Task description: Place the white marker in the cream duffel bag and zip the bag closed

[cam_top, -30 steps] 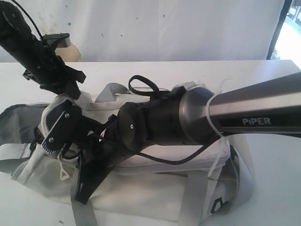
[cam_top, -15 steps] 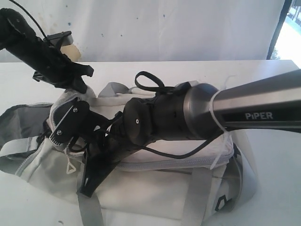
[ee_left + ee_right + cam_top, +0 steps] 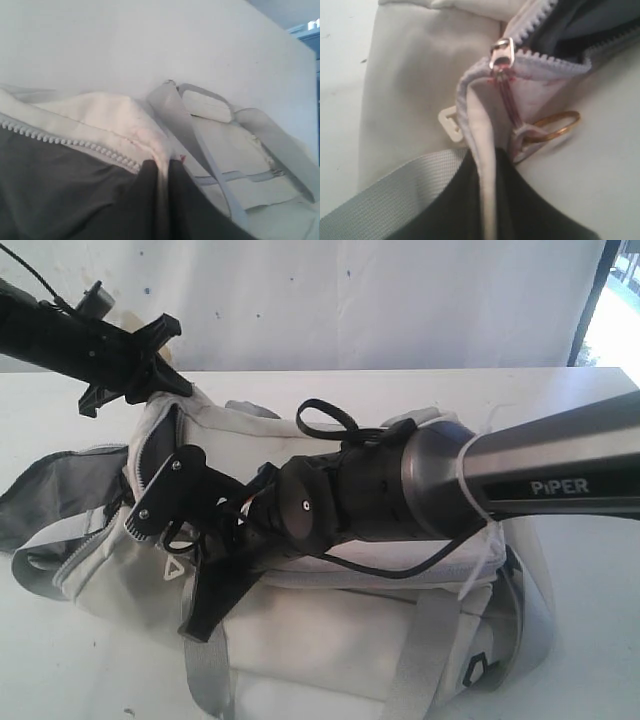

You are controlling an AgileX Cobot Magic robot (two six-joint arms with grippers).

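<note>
The cream duffel bag (image 3: 330, 630) lies on the table with its left end unzipped and the dark grey lining (image 3: 55, 180) showing. At the upper left, my left gripper (image 3: 160, 365) is shut on the bag's rim beside the zipper teeth (image 3: 75, 145) and holds it raised; in its wrist view, cream fabric is pinched at the left gripper (image 3: 162, 167). My right gripper (image 3: 148, 523) reaches across the bag. Seen from its wrist, the right gripper (image 3: 487, 165) is shut on a cream fold just below the metal zipper slider (image 3: 501, 52). The white marker is not in view.
A red cord runs from the slider to a gold ring (image 3: 555, 125), beside a white plastic tab (image 3: 451, 125). Grey webbing straps (image 3: 205, 680) cross the bag's front. The right arm's thick forearm (image 3: 540, 475) spans the bag. The white table (image 3: 590, 630) meets a white wall behind.
My left gripper has risen, lifting the bag's rim higher. My right gripper has shifted right and slightly up with its fold, and the bag's left end has drawn in with it.
</note>
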